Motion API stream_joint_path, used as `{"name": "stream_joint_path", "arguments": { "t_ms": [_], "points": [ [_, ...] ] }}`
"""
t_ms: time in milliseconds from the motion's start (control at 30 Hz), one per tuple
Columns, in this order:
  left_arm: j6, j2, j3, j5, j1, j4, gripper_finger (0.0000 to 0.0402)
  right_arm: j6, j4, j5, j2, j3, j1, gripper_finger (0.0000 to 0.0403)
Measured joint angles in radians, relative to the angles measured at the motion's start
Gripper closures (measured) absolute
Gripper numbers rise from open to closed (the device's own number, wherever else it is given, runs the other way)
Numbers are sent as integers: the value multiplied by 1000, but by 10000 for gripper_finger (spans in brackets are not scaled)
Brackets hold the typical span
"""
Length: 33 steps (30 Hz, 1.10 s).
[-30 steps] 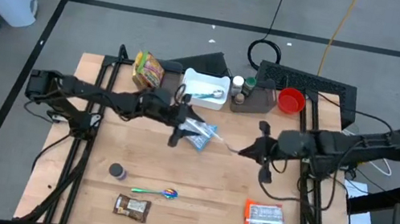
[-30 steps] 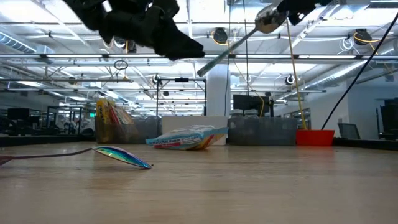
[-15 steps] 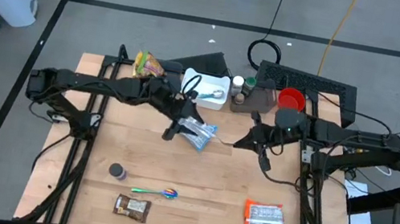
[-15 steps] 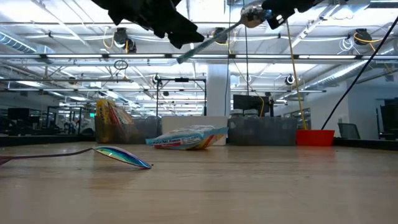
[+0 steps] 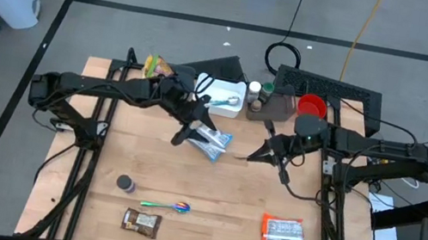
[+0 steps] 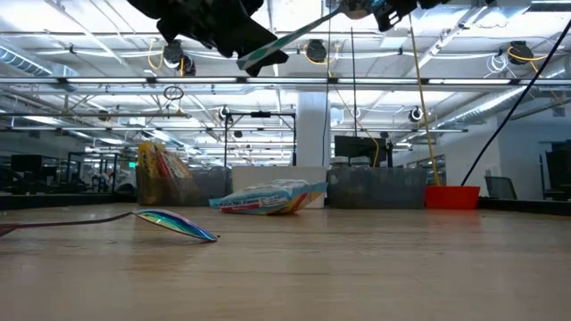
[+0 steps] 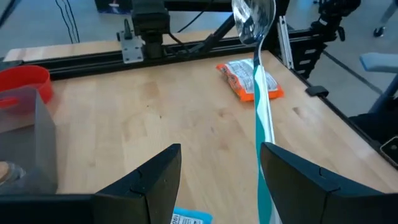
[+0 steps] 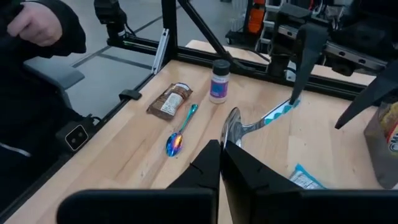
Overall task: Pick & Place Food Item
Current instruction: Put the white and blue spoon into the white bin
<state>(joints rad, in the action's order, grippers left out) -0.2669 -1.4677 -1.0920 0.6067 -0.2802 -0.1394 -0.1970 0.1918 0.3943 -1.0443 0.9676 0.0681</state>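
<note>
Between your two raised grippers: right gripper (image 8: 219,163) clamps the metal, teal-handled spoon (image 7: 260,93); left gripper (image 7: 217,171) stands apart around its handle. Handover step; close left next.

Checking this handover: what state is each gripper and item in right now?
right gripper, shut on teal-handled spoon at its bowl end
left gripper, open, handle beside one finger
teal-handled spoon, airborne, tilted
rainbow spoon, lying on table
blue packet, lying flat
orange packet, lying flat
small bottle, upright
</note>
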Motion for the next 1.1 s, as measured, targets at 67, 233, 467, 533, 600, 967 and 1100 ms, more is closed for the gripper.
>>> {"name": "stream_joint_path", "arguments": {
  "t_ms": [67,233,467,533,600,967,1100],
  "points": [
    [8,0,0,26,0,2,176,0,-1,1,0,0,11,403],
    [9,0,0,46,11,0,176,-2,-3,-2,0,0,45,403],
    [8,0,0,18,22,0,176,-16,-9,5,0,0,69,403],
    [8,0,0,-28,22,-4,177,-24,-10,3,0,0,69,403],
    [8,0,0,-59,22,-11,177,-24,-13,3,1,0,69,403],
    [0,0,0,-67,22,15,284,-23,-8,4,1,0,69,403],
    [-14,0,0,-70,22,18,326,-22,-7,5,1,0,69,403]
  ]
}}
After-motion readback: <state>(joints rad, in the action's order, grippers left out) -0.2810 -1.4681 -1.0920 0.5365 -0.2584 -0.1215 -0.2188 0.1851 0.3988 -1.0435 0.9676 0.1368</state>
